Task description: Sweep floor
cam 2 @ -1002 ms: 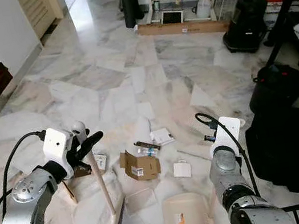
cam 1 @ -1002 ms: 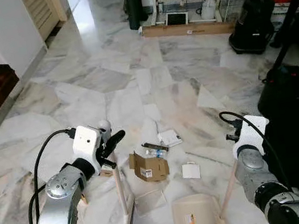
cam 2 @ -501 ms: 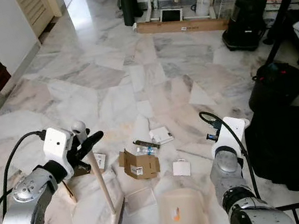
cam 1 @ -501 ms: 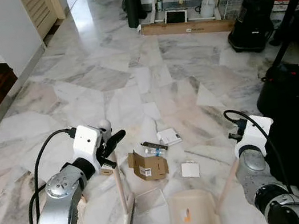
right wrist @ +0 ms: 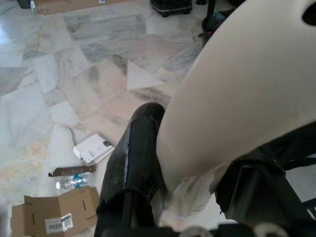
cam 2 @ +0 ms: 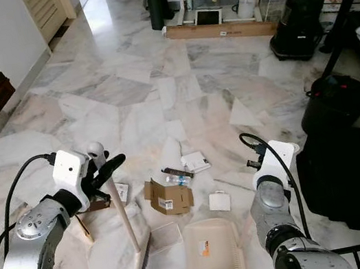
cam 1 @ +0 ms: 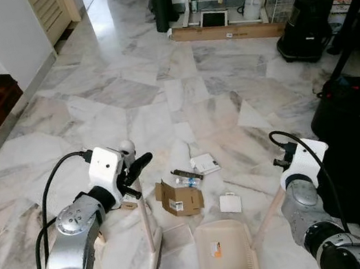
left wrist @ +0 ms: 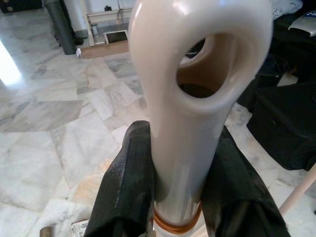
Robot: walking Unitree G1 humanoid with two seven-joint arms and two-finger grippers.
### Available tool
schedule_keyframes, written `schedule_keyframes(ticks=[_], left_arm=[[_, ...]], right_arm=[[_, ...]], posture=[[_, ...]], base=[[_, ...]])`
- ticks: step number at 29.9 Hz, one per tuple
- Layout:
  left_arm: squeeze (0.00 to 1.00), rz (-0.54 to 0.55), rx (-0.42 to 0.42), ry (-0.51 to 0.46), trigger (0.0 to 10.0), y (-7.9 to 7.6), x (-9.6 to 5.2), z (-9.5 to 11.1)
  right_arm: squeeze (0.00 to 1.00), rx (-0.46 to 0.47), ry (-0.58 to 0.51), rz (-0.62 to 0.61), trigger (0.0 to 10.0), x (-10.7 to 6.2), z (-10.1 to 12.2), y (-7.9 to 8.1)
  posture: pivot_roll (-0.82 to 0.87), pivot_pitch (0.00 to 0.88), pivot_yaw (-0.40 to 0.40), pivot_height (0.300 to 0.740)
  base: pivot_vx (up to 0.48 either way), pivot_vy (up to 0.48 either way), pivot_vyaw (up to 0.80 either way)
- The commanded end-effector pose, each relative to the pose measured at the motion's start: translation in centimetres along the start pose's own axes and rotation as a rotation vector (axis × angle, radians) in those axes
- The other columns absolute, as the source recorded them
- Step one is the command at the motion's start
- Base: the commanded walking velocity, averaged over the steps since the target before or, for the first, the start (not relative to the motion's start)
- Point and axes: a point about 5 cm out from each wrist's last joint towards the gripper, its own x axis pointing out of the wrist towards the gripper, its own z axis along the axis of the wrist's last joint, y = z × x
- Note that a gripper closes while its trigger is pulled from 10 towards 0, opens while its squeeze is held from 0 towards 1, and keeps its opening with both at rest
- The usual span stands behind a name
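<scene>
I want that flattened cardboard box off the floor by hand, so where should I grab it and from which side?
Judging by its pose, take the cardboard box by its raised flap, the edge nearest the broom, coming from above. The rest lies flat on the marble floor, leaving little to pinch.

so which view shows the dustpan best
The left eye view: the whole beige dustpan lies flat on the marble floor, its handle running to the right gripper. The right eye view matches it; the right wrist view shows just the handle.
</scene>
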Motion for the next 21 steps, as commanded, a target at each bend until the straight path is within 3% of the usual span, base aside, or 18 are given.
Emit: schedule_keyframes(ticks=[1,11,18,21], left_arm=[[0.0,-0.01,0.025,-0.049,10.0,0.0,0.1,1.1],[0.0,0.046,0.098,-0.086,10.0,0.4,0.0,1.3],[0.0,0.123,0.115,-0.068,10.0,0.8,-0.1,-0.4],[0.0,0.164,0.085,-0.043,10.0,1.1,-0.1,-1.9]], right_arm=[[0.0,-0.013,-0.023,-0.006,10.0,0.0,0.1,-0.2],[0.0,-0.031,-0.022,-0.061,10.0,-0.1,-0.1,-0.7],[0.0,-0.04,-0.005,-0.069,10.0,-0.2,-0.6,-0.8],[0.0,-0.042,0.004,-0.074,10.0,-0.4,-0.9,-0.9]], posture=[[0.07,0.07,-0.032,0.74],[0.07,0.076,-0.031,0.74],[0.07,0.078,-0.033,0.74],[0.07,0.078,-0.033,0.74]], base=[[0.0,0.0,0.0],[0.0,0.0,0.0],[0.0,0.0,0.0],[0.0,0.0,0.0]])
